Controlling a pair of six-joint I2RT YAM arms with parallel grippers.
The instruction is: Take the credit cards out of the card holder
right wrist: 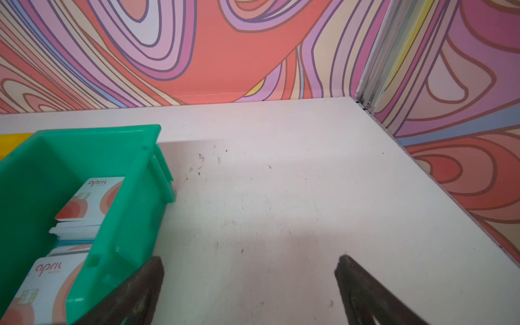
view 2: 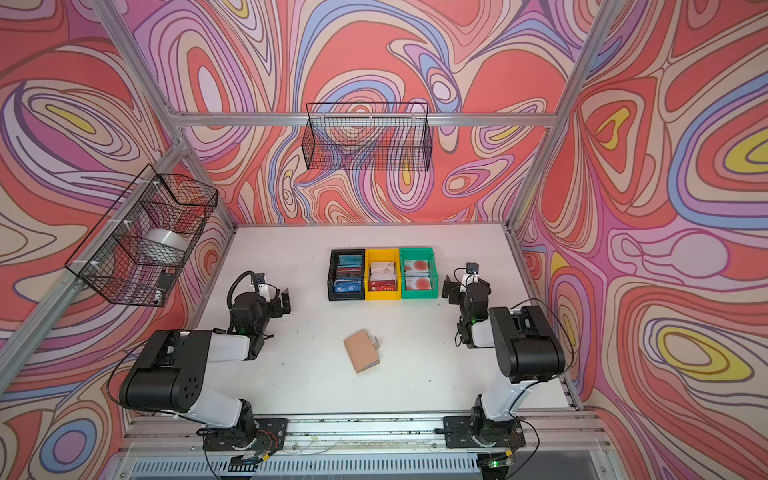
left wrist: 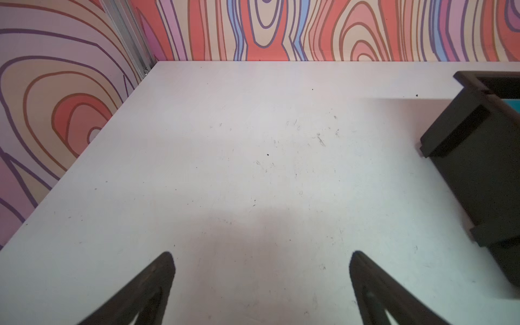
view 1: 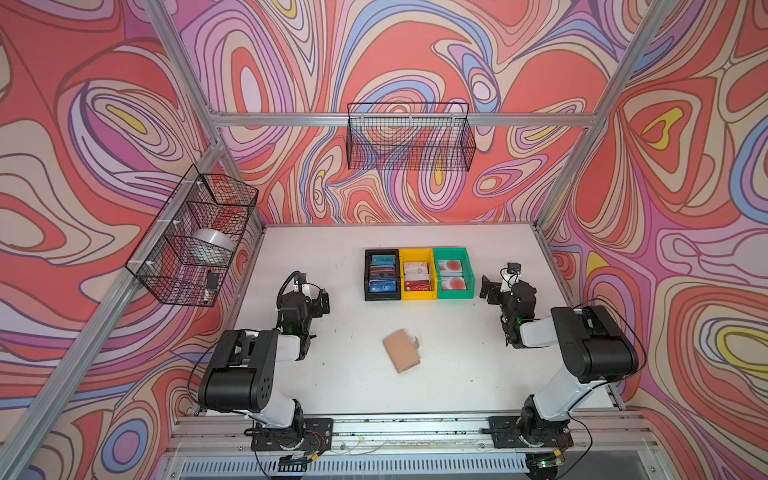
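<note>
Left end effector (left wrist: 261, 253), right end effector (right wrist: 250, 257) gaping, empty; pin shut tan leather-like booklet card holder (view 1: 401, 351) or it may skid across white bench (view 1: 353, 386).

Card holder (view 1: 401, 351) closed in both top views; inside hidden. Left wrist view: black bin (left wrist: 478, 157) cut by frame edge, contents barely seen. Right wrist view: green bin (right wrist: 132, 197) and cards (right wrist: 84, 202) cropped; yellow bin (right wrist: 11, 140) mere sliver. Small dark thing (view 1: 212, 280) in wire basket (view 1: 166, 224): too small to identify.
</note>
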